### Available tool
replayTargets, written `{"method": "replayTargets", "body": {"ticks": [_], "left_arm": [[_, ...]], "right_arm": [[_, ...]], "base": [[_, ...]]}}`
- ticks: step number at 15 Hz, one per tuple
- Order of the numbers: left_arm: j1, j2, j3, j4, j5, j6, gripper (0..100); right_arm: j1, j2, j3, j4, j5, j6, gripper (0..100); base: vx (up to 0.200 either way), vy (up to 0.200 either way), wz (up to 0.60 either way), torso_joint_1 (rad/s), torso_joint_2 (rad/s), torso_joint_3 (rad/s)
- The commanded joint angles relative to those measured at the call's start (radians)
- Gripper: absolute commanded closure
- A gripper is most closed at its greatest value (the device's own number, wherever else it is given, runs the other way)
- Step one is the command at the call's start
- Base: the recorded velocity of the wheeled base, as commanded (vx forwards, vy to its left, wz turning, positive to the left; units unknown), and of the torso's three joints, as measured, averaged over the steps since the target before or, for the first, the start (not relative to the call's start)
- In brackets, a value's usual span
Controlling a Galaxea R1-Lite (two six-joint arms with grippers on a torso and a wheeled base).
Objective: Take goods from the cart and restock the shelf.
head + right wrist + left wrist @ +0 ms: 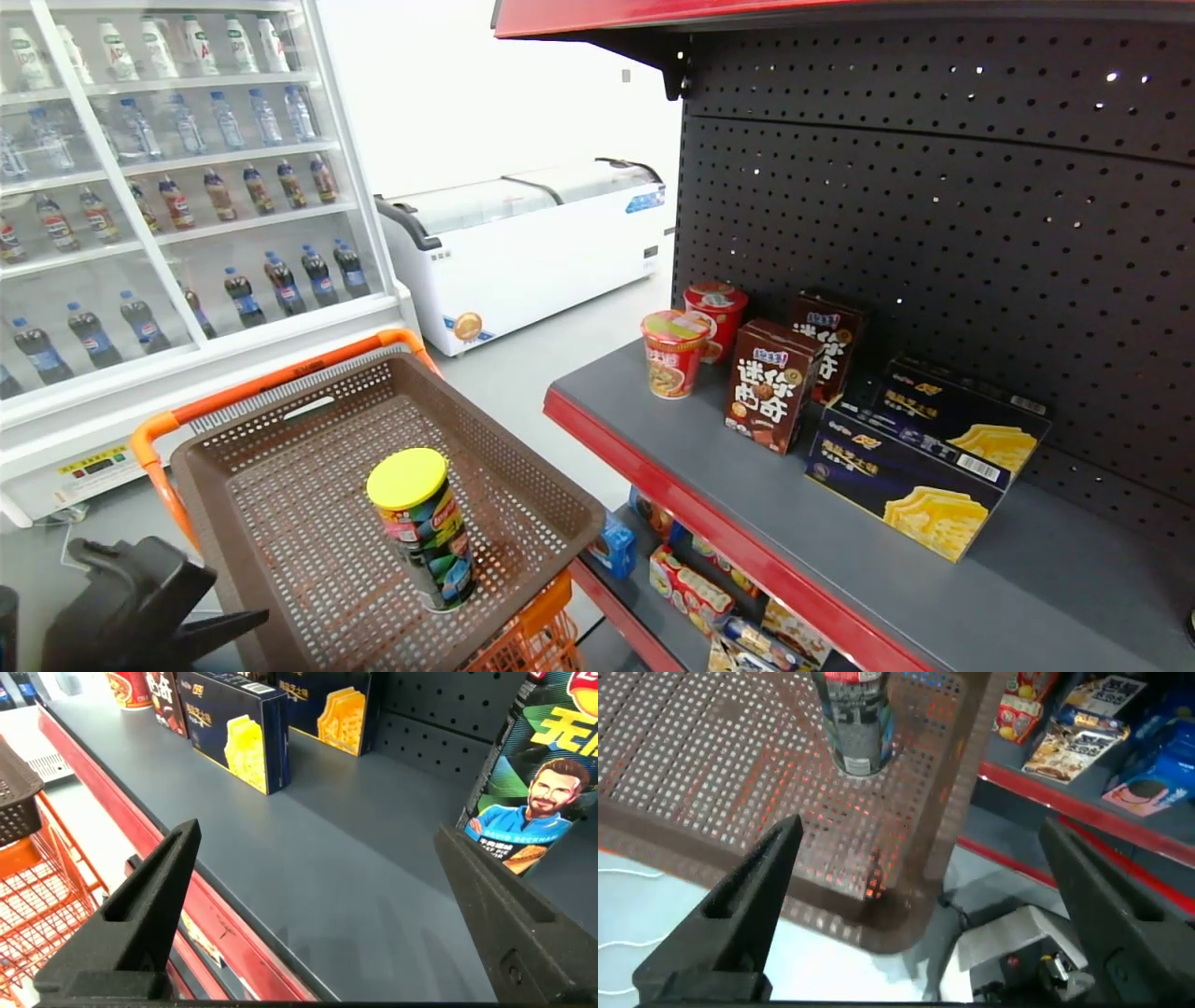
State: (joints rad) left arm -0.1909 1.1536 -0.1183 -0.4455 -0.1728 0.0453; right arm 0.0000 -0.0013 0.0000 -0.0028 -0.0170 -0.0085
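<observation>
Left gripper [920, 835] spread wide and empty at the cart basket's [299, 504] near corner; right gripper [318, 831] also spread, holding nothing, over the shelf deck [355, 896].
1 yellow-lidded can [425, 527] stands upright in the basket, lower centre of head frame. Right of it on the shelf: 2 dark blue boxes [910, 485], 2 brown boxes [773, 385], 2 noodle cups [674, 355]. Drinks cooler [168, 187] upper left.

The left tool [922, 831] and the right tool [318, 838] are both matte black, each with two broad, flat-sided fingers [140, 905] that taper like wedges from thick, blocky bases to narrow blunt tips, with angular moulded faces and a small step partway along each.
</observation>
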Motion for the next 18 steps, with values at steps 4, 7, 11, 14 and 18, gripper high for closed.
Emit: {"method": "replayTargets", "body": {"ticks": [4,7,11,14,18], "left_arm": [[0.016,0.242,-0.007,-0.145,0.007,0.015,0],[0.021,0.350,-0.026,-0.257,0.009,0.036,0],[0.021,0.509,-0.043,-0.421,0.009,0.036,0],[0.056,0.637,-0.081,-0.568,0.007,0.038,0],[0.097,0.747,-0.141,-0.584,0.004,0.038,0]], "right_arm": [[0.000,0.001,0.000,0.000,0.000,-0.001,0],[0.000,0.001,0.000,0.000,0.000,-0.001,0],[0.000,0.001,0.000,0.000,0.000,-0.001,0],[0.000,0.001,0.000,0.000,0.000,-0.001,0],[0.000,0.001,0.000,0.000,0.000,-0.001,0]], "base": [[0.000,0.000,0.00,0.000,0.00,0.000],[0.000,0.000,0.00,0.000,0.00,0.000],[0.000,0.000,0.00,0.000,0.00,0.000],[0.000,0.000,0.00,0.000,0.00,0.000],[0.000,0.000,0.00,0.000,0.00,0.000]]}}
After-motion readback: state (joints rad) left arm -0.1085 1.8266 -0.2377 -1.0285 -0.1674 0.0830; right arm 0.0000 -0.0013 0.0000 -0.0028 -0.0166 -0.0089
